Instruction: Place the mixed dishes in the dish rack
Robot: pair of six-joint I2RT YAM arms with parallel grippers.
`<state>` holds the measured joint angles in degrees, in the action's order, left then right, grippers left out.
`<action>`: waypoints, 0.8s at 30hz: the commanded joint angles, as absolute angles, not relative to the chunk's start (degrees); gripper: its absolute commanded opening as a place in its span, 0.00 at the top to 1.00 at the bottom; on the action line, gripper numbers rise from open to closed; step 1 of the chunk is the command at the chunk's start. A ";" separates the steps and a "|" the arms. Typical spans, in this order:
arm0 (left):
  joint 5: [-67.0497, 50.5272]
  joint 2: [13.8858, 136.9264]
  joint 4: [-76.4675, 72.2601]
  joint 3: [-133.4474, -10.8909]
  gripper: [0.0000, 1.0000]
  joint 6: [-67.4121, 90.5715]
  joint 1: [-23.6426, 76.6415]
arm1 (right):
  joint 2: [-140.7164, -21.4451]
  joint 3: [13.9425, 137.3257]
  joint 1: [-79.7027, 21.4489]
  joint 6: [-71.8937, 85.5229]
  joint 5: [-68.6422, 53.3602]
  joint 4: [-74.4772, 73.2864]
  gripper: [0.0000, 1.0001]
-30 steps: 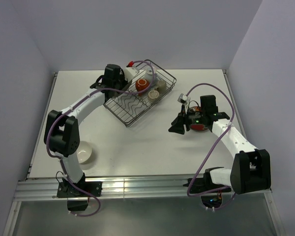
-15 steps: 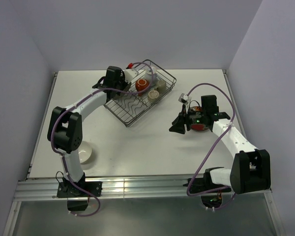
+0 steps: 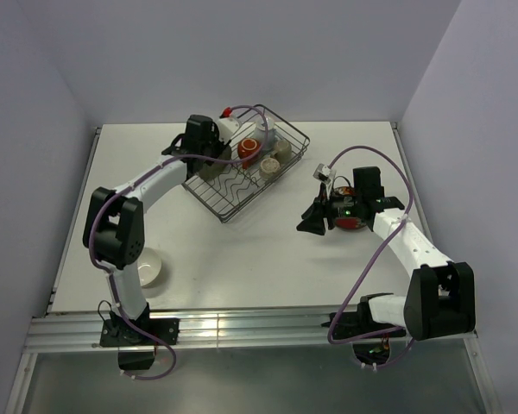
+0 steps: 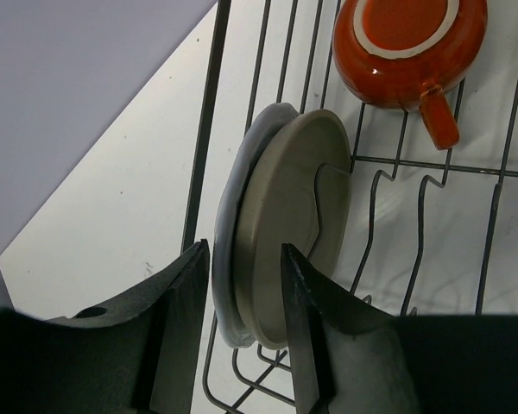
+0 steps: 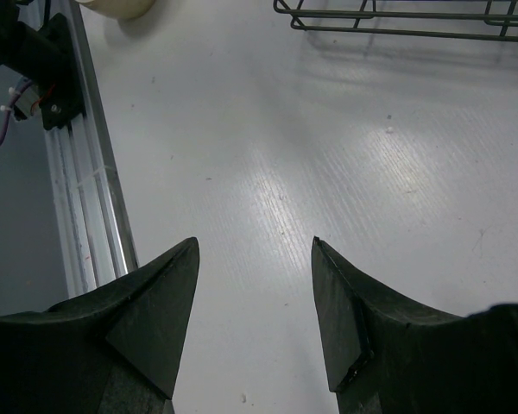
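The dish rack (image 3: 233, 205) stands at the table's back middle. An olive-grey plate (image 4: 293, 224) and a pale white plate (image 4: 229, 250) stand on edge together at its left end. My left gripper (image 3: 209, 142) is over them; its jaws (image 4: 244, 246) straddle both plates' rims, part open, with a thin gap at the white plate. An orange-red mug (image 3: 249, 148) lies in the rack, also in the left wrist view (image 4: 406, 43), with two small cups (image 3: 276, 157) beside it. My right gripper (image 3: 312, 221) is open and empty above bare table (image 5: 255, 240). A red floral plate (image 3: 352, 224) lies mostly hidden under its wrist.
A cream bowl (image 3: 147, 269) sits at the table's front left, beside the left arm's base; its edge shows in the right wrist view (image 5: 121, 7). The rack's near rim (image 5: 328, 24) is ahead of the right gripper. The table's front rail (image 5: 78, 216) runs along its left.
My left gripper has shifted slightly toward the rack's left end over the plates. The right arm has not moved.
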<state>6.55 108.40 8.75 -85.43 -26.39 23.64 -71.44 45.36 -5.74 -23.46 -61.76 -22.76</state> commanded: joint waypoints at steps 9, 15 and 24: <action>7.12 95.11 6.94 -85.00 0.33 -18.20 23.64 | -71.54 47.19 -4.14 -23.73 -56.27 -23.03 0.38; 7.12 84.92 6.68 -77.54 0.23 -11.61 23.64 | -72.77 50.27 0.86 -18.56 -47.83 -23.55 0.38; -5.76 65.14 3.09 -57.52 0.02 17.82 21.88 | -84.19 60.20 15.11 -1.94 -18.39 -29.00 0.37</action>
<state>3.05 69.84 6.24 -63.57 3.77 22.52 -81.19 56.60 13.23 -8.93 -32.29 -25.74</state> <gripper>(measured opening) 0.966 0.624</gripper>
